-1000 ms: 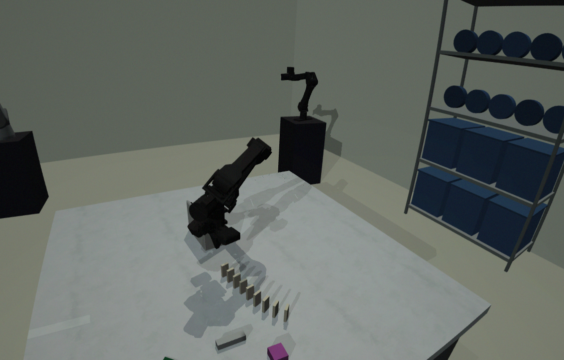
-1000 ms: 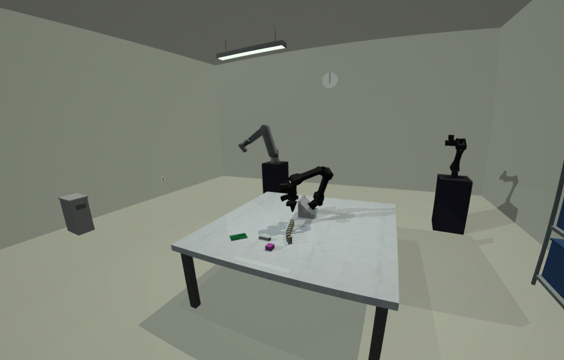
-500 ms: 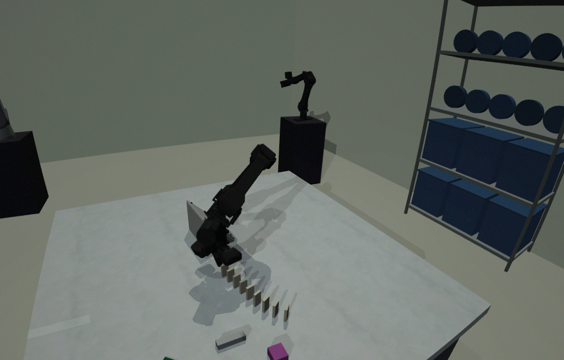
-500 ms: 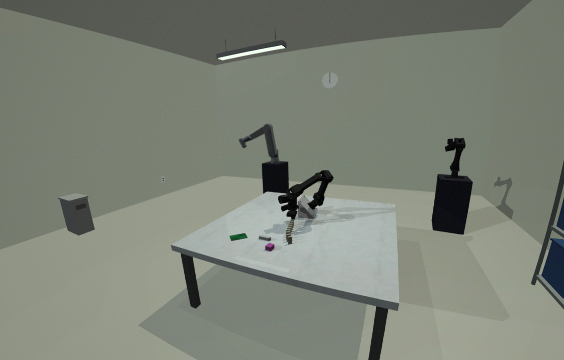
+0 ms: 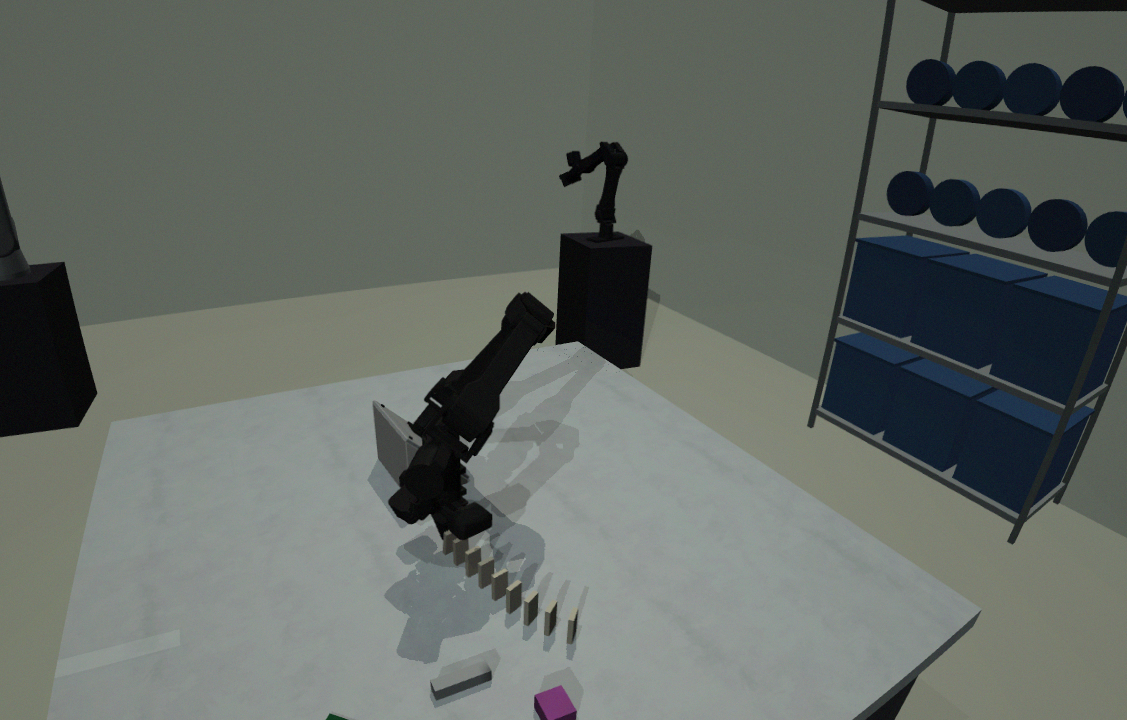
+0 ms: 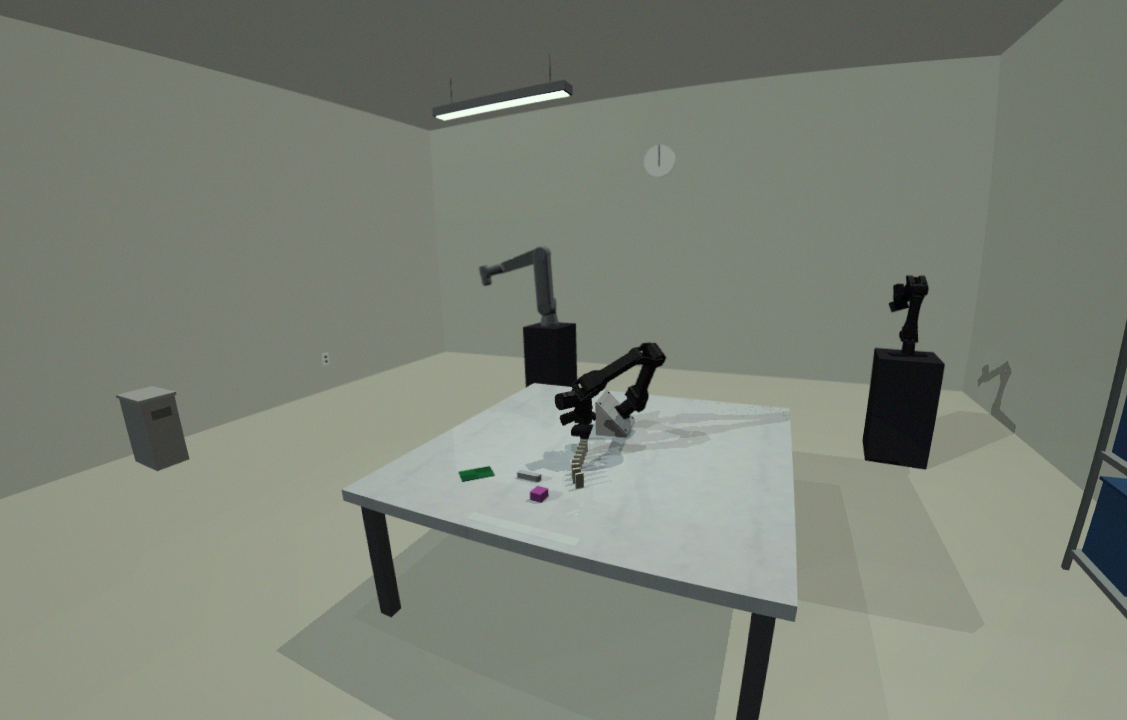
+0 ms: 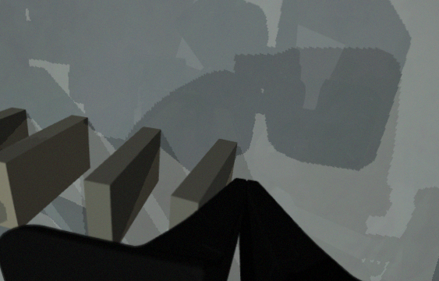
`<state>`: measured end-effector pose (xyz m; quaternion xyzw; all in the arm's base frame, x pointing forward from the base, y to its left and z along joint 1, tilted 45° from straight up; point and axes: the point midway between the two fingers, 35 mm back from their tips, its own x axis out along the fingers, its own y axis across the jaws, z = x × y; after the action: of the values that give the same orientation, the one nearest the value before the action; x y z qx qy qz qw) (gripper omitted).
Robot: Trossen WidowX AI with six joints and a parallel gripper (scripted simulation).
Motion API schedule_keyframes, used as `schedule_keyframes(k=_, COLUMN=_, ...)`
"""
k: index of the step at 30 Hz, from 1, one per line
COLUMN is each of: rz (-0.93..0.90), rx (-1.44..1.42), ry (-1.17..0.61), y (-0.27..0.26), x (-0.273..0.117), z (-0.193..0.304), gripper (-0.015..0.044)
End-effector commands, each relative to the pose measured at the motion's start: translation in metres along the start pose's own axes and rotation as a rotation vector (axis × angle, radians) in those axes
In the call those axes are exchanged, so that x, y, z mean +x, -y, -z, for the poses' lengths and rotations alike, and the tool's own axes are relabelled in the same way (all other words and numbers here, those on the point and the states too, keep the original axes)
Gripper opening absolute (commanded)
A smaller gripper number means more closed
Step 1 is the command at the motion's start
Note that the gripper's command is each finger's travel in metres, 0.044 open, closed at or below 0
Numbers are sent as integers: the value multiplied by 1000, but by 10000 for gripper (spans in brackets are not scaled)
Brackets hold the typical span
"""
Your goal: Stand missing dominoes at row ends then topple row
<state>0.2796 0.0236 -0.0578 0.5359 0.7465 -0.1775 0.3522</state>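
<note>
A curved row of several beige dominoes stands upright and spaced apart on the table point(image 5: 236, 501) point(image 6: 692, 519). The near end domino point(image 5: 572, 625) point(image 6: 579, 480) is at the row's front. The far end domino point(image 5: 448, 542) point(image 7: 205, 169) stands nearest my gripper point(image 5: 443, 535) point(image 6: 584, 436) point(image 7: 244, 190). My gripper is shut and empty, pointing down low at the far end of the row. In the wrist view the fingertips are just right of that end domino, and a finger hides its lower part. Whether they touch is not clear.
A grey bar point(image 5: 460, 683) point(image 6: 528, 476), a magenta cube point(image 5: 554, 702) point(image 6: 538, 493) and a green plate point(image 6: 476, 473) lie to the side of the row's near end. The pale arm base point(image 5: 391, 445) point(image 6: 610, 419) stands behind the gripper.
</note>
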Motion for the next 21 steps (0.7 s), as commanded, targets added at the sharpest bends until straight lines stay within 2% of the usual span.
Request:
schedule_keyframes(k=1, rz=3, rx=4, ry=-5, y=-7, x=2, z=0, gripper=0)
schedule_keyframes(k=4, rz=-3, rx=-3, ry=4, y=-4, x=-5, z=-2, gripper=0)
schedule_keyframes(k=12, rz=1, rx=2, ry=-3, y=-28, x=-55, z=0, gripper=0)
schedule_keyframes(k=21, rz=3, rx=3, ry=-5, y=-30, x=-58, z=1, gripper=0)
